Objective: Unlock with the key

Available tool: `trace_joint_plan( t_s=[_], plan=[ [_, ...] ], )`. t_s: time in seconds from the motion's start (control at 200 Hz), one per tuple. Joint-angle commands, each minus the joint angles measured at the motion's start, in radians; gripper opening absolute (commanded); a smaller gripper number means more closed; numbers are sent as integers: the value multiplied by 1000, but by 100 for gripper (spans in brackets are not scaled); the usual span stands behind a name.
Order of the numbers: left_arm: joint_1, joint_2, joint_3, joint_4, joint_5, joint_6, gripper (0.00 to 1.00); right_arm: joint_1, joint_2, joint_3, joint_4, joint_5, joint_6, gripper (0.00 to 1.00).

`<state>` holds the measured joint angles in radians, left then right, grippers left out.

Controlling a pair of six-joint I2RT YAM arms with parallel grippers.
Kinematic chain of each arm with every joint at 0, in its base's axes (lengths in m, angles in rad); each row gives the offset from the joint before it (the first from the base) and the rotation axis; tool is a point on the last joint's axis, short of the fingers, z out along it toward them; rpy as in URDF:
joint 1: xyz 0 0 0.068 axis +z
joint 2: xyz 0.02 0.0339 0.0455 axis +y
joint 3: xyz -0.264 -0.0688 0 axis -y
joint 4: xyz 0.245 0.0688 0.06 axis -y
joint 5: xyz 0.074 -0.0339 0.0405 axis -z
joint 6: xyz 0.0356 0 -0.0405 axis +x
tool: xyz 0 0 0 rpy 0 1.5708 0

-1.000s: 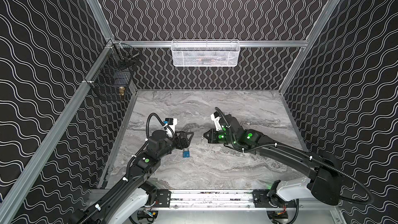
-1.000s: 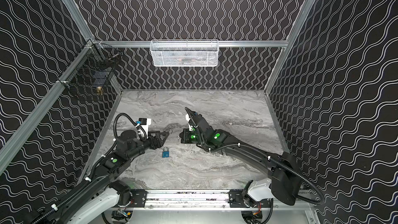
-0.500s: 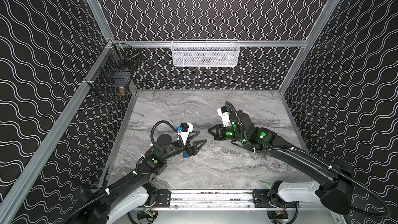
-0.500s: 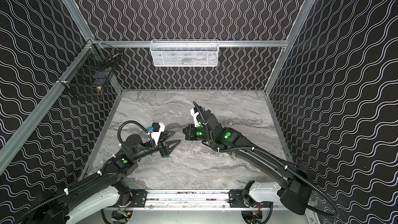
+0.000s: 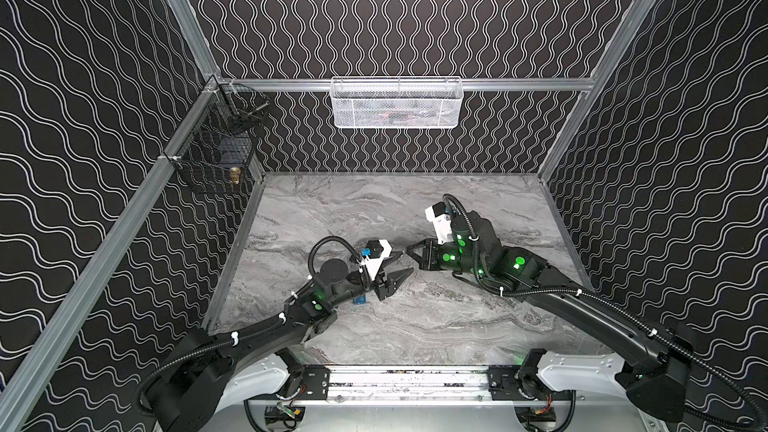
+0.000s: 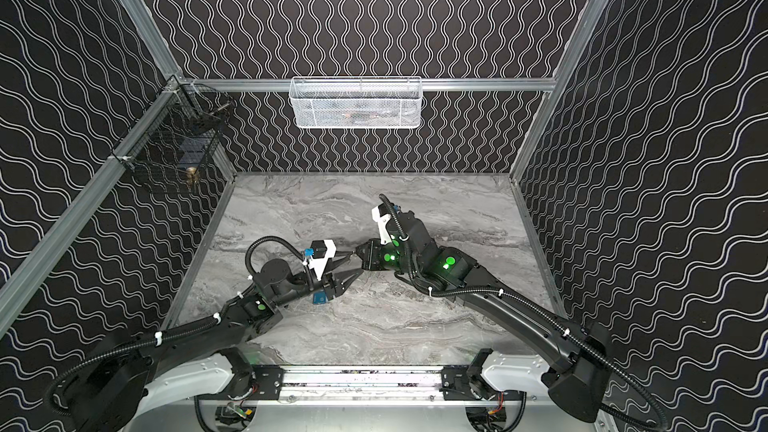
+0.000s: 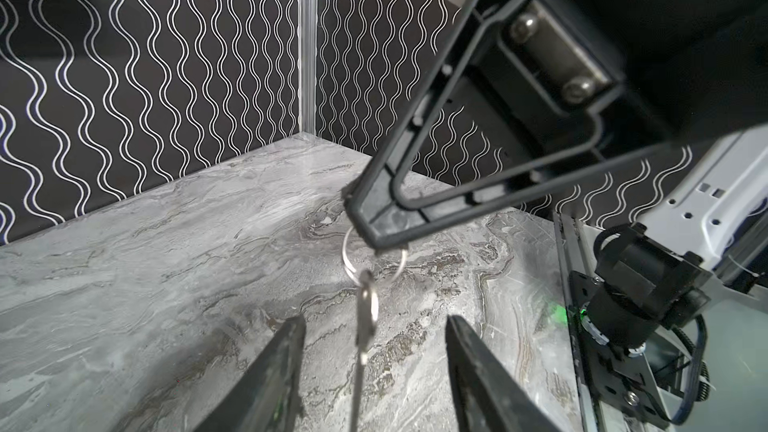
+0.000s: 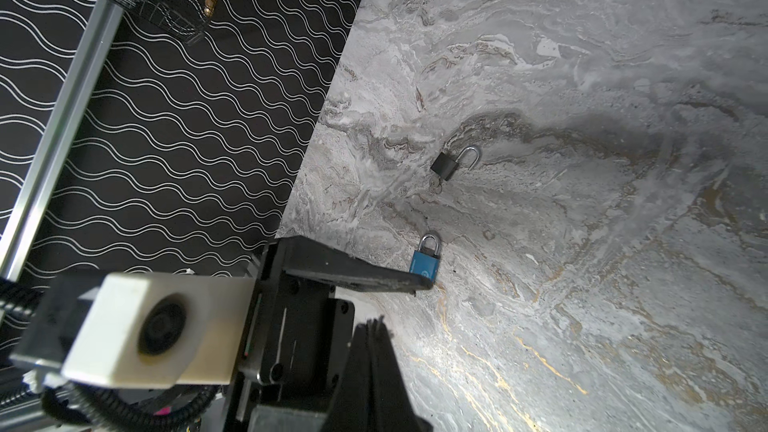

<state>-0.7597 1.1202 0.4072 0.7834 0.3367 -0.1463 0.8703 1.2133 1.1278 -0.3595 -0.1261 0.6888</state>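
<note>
Small silver metal key (image 7: pixel 367 313) hangs blade-down off a thin steel split ring (image 7: pixel 345 251), in the air over roughly the middle of the grey marble-pattern desk (image 5: pixel 457 326), not touching it. Right end effector (image 7: pixel 374 226) is clenched on the ring and only the ring, so the key swings free under it. Left end effector (image 5: pixel 407 263) is released: one finger either side of the key, gap visible on both sides, no contact yet.

Handling, my read: the key is light, stiff, thin, smooth metal, so it slips and twists easily. It's a pendulum on the ring and any bump turns it. Take it by the flat head, pads on the two broad faces, blade left fully clear. In the left wrist view the head looks partly edge-on; can't tell if the flats face the pads. An edge grip would likely roll.

Blue-bodied padlock (image 8: pixel 424 264), steel shackle closed, lies flat between desk centre and left edge. It's compact and heavier, but would likely slide on the slick desk, so it needs bracing for insertion. Black padlock (image 8: pixel 446 166) lies nearby, shackle already open.
</note>
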Motion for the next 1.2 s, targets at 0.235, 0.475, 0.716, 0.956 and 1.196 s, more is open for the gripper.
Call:
trace_joint_plan(
  t_s=[0.235,0.475,0.716,0.956,1.196],
  plan=[
    [-3,36,10,117,28,24,35,1,-18,-1,18,2,9,0],
    [-3,39,4,126,26,25,21,1,-18,-12,35,-4,21,0],
    [-3,56,1,144,33,17,4,0,-14,-11,42,-8,21,0],
    [-3,67,27,81,81,22,0,-9,-9,-24,65,-24,13,0],
    [-3,48,97,-124,65,32,0,-50,0,-6,65,-85,-52,24]
  ],
)
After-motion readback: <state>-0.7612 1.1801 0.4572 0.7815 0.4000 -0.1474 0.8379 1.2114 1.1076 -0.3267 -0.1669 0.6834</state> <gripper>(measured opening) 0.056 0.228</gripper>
